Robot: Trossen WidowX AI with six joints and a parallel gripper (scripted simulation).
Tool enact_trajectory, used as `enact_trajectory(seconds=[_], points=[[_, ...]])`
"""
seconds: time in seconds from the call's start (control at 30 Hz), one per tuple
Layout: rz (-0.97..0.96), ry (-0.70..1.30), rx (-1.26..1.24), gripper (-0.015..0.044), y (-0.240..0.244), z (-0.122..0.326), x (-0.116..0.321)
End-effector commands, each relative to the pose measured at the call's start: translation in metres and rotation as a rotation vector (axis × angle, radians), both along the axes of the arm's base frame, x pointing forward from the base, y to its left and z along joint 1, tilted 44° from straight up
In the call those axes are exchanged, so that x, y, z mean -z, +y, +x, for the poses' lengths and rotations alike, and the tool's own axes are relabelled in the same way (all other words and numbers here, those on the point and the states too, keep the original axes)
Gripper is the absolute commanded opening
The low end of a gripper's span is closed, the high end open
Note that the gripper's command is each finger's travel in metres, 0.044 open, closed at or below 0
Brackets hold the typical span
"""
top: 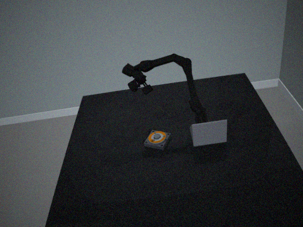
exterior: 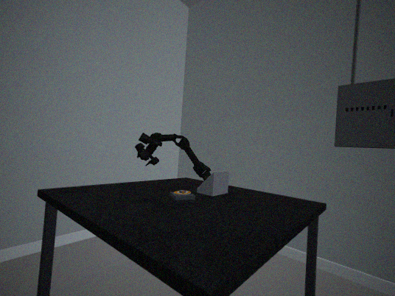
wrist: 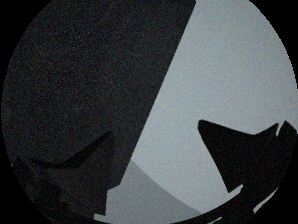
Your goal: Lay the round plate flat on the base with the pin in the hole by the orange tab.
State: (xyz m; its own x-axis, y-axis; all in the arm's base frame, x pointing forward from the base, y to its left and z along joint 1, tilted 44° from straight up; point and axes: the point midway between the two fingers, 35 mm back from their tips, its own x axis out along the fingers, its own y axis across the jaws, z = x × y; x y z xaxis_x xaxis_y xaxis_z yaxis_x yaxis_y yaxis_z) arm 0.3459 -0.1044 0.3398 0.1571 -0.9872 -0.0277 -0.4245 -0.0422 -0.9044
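The round plate (top: 150,136) (exterior: 177,192), an orange ring with a pale middle, sits around the grey post (top: 156,136) on the square grey base (top: 152,146) (exterior: 186,197). Whether it is tilted is too small to tell. Its tab, the hole beside it and the pin cannot be told apart clearly in the dim views. My gripper (top: 140,89) (exterior: 144,160) (wrist: 157,130) is open and empty, high above the table and well away from the plate. The wrist view shows the two dark fingers wide apart, with neither plate nor base in view.
The arm rises from a pale wedge-shaped block (top: 209,133) (exterior: 220,183), which stands beside the base. Both stand on the black table (top: 113,175) (exterior: 147,221). A table edge crosses the wrist view. A grey panel (exterior: 365,125) hangs at the right in the exterior view.
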Motion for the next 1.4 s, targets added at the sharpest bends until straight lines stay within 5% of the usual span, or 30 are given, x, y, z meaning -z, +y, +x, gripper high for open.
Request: enact_trajectory(seconds=[0.0,0.2,0.47,0.9,1.37], points=[[0.008,-0.005,-0.009,0.0374,0.002,0.002,0.003],[0.255,-0.124,-0.176,0.0216,0.056,0.040,0.091],[0.577,-0.213,-0.170,0.0006,0.123,0.038,0.197],[0.837,-0.300,0.157,0.0000,0.195,-0.035,0.318],[0.839,-0.303,0.168,0.0000,0.181,-0.033,0.338]])
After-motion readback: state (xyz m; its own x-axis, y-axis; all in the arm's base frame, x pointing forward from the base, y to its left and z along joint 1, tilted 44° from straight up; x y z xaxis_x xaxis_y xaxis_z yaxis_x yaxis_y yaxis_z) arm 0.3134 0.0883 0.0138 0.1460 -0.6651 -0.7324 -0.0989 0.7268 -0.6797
